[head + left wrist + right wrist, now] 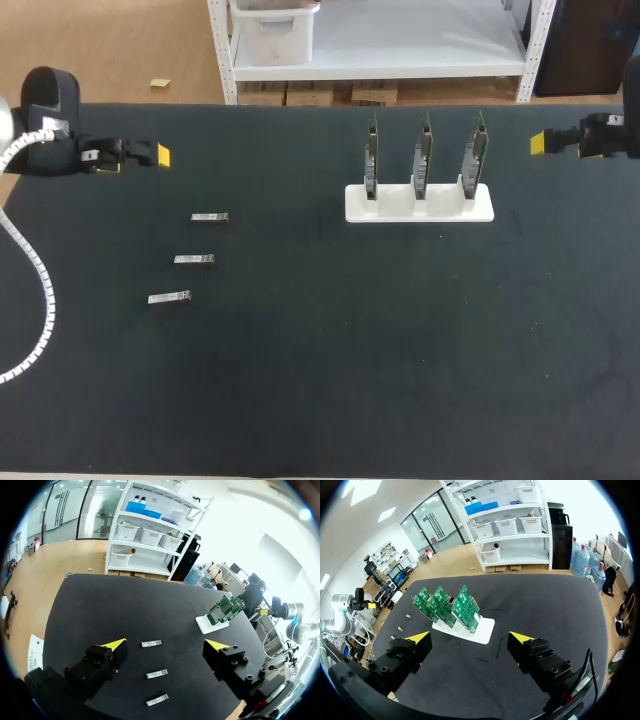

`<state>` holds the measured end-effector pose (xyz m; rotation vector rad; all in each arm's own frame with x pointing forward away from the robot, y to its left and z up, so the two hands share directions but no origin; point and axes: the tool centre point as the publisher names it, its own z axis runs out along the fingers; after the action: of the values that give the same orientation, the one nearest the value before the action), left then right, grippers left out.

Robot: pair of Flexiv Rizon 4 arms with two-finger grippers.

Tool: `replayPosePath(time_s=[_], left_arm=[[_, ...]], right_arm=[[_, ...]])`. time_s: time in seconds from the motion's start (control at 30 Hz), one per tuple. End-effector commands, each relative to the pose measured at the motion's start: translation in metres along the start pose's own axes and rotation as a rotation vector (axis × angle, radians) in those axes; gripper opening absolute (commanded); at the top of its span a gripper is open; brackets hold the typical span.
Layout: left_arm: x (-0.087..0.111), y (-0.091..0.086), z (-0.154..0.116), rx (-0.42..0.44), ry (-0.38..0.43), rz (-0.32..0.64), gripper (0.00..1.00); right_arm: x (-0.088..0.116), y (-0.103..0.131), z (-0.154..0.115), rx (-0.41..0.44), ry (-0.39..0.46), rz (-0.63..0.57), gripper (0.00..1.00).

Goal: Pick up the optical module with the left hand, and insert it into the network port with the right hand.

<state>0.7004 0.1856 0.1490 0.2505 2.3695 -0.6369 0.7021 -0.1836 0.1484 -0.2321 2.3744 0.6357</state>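
Head view, 3 optical modules (195, 258), left pincer (165, 644) wide, right pincer (469, 637) wide, ports on boards (421, 160) indistinct

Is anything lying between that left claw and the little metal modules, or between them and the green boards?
Nothing visible. Only bare black table lies between the open left gripper and the three optical modules, and between them and the circuit boards in the white stand.

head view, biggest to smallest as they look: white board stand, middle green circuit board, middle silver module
1. white rectangular stand
2. middle green circuit board, seen nearly edge-on, a thin strip
3. middle silver metal optical module, well to the left of the board
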Motion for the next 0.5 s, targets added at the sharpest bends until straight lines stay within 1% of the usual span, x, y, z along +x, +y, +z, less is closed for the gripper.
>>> replayPosePath(time_s=[0.03,0.1,0.13,0.2,0.23,0.27,0.3,0.4,0.47,0.5], left_arm=[[-0.007,0.003,0.001,-0.010,0.015,0.035,1.00],[-0.009,0.005,0.002,0.029,0.053,0.073,1.00],[-0.010,0.006,0.004,0.027,0.055,0.112,1.00],[-0.011,0.007,0.005,0.049,0.074,0.194,1.00],[-0.012,0.007,0.005,0.055,0.084,0.218,1.00],[-0.014,0.008,0.005,0.077,0.106,0.252,1.00],[-0.017,0.010,0.005,0.092,0.105,0.285,1.00],[-0.024,0.015,0.004,0.107,0.132,0.403,1.00],[-0.027,0.018,0.006,0.134,0.175,0.503,1.00],[-0.028,0.019,0.007,0.154,0.190,0.538,1.00]], right_arm=[[0.000,0.001,-0.002,0.002,0.000,0.001,1.00],[0.000,0.001,-0.002,0.002,0.000,0.001,1.00],[0.000,0.001,-0.002,0.002,0.000,0.001,1.00],[0.000,0.001,-0.002,0.002,0.000,0.001,1.00],[0.000,0.001,-0.002,0.002,0.000,0.001,1.00],[0.000,0.001,-0.002,0.002,0.000,0.001,1.00],[0.000,0.001,-0.002,0.002,0.000,0.001,1.00],[0.000,0.001,-0.002,0.002,0.000,0.001,1.00],[0.000,0.001,-0.002,0.002,0.000,0.001,1.00],[0.000,0.001,-0.002,0.002,0.000,0.001,1.00]])
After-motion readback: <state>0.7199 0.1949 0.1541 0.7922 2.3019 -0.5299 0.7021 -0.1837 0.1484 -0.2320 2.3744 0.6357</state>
